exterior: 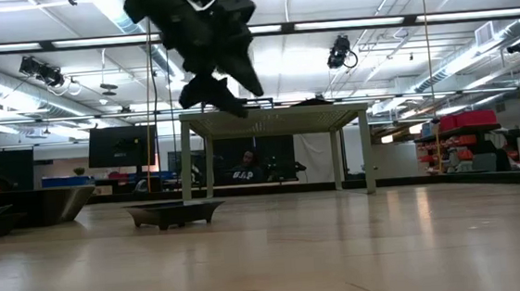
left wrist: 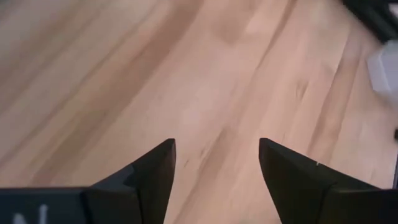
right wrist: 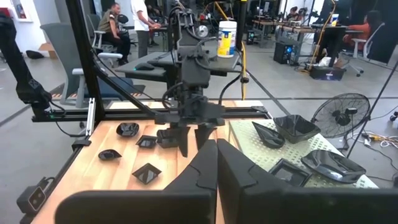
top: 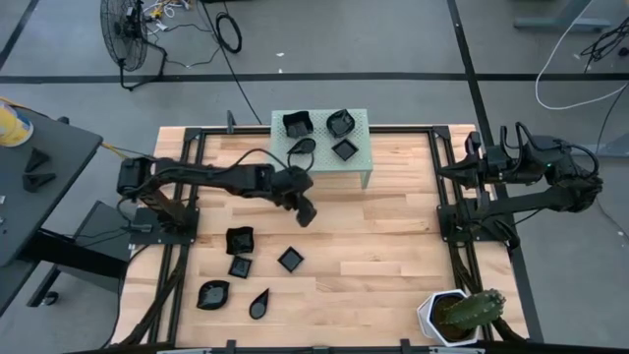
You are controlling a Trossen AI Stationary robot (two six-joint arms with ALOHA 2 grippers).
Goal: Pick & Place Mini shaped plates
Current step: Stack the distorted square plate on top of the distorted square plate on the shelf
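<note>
From above, the left gripper (top: 306, 213) hangs over bare wood in the middle of the table (top: 393, 246), just in front of the pale green stand (top: 362, 162), and its wrist camera settles what the overhead cannot: the two dark fingers (left wrist: 155, 171) stand apart with nothing between them, only blond planks beneath. The stand, a perforated metal shelf on legs, carries four mini shaped plates (top: 297, 124), glossy black with raised rims: a square-ish one and a wavy one at the back, a leaf shape and a small square nearer the front edge. Five more black dishes (top: 290, 259) lie on the table near the left arm's side, squares closer in, a leaf and a teardrop toward the front edge. The low view shows the stand's thin legs and one dish in profile on the wood, with more at the left edge. The right gripper (right wrist: 216, 163) is parked well off at the right edge, fingers pressed together, empty. A white hexagonal cactus pot (top: 442, 317) sits at the front right corner.
</note>
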